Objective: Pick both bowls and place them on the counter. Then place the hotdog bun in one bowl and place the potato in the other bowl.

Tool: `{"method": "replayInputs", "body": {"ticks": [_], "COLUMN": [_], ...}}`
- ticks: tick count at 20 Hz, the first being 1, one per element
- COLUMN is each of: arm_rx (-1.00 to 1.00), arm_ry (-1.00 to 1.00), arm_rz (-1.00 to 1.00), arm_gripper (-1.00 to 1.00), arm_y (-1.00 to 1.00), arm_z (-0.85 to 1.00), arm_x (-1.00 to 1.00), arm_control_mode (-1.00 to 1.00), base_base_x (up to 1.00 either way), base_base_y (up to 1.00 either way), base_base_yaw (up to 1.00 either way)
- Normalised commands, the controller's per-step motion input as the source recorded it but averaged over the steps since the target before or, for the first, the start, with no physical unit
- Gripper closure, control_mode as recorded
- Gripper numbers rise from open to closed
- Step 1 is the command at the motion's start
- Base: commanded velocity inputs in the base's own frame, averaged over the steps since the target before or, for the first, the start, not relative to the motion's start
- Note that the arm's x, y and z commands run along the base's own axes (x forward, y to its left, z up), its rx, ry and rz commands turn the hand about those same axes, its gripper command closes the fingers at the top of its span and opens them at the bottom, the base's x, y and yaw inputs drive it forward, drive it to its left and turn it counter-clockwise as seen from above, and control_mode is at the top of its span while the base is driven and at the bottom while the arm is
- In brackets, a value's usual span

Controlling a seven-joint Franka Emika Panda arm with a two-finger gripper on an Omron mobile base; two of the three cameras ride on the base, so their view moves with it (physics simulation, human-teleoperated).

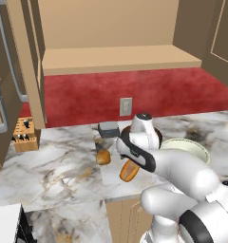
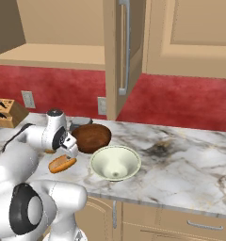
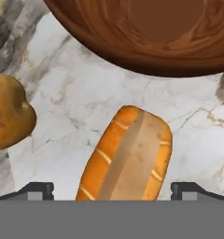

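The hotdog bun (image 3: 128, 158), orange-tan with a pale split, lies on the marble counter (image 3: 62, 93) between my two fingertips (image 3: 37, 189). My gripper (image 3: 115, 190) hangs open just above it, jaws wide on either side, touching nothing. The potato (image 3: 6, 112) sits apart to the left. The dark brown bowl (image 3: 146, 32) stands just beyond the bun. From the base, the bun (image 1: 128, 171) lies under my gripper (image 1: 128, 160), the potato (image 1: 103, 156) to its left. The brown bowl (image 2: 91, 137) and the cream bowl (image 2: 116, 162) stand side by side on the counter (image 2: 190, 164).
A knife block (image 1: 24, 135) stands at the far left against the red wall. A small grey box (image 1: 108, 129) sits behind the potato. Above, a cabinet stands open with a tan shelf (image 1: 116, 59), its door (image 2: 122, 52) swung out over the counter.
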Motion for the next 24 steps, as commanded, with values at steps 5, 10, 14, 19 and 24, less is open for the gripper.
{"method": "replayInputs", "body": {"ticks": [5, 10, 14, 19, 24], "arm_rx": [-0.17, -0.08, -0.05, -0.03, -0.01], "arm_ry": [0.14, 0.10, 0.02, 0.00, -0.01], "arm_rz": [0.19, 0.02, 0.02, 0.00, 0.00], "arm_gripper": [-1.00, -1.00, -1.00, -1.00, -1.00], "arm_y": [0.18, 0.00, 0.00, 0.00, -0.06], "arm_z": [-0.25, -0.24, -0.21, -0.18, -0.18], "arm_x": [0.09, 0.04, 0.00, -0.07, -0.19], "arm_control_mode": [-1.00, -1.00, -1.00, -1.00, -1.00], "base_base_x": [0.00, 0.00, 0.00, 0.00, 0.00], "base_base_y": [0.00, 0.00, 0.00, 0.00, 0.00], "base_base_yaw": [0.00, 0.00, 0.00, 0.00, 0.00]}}
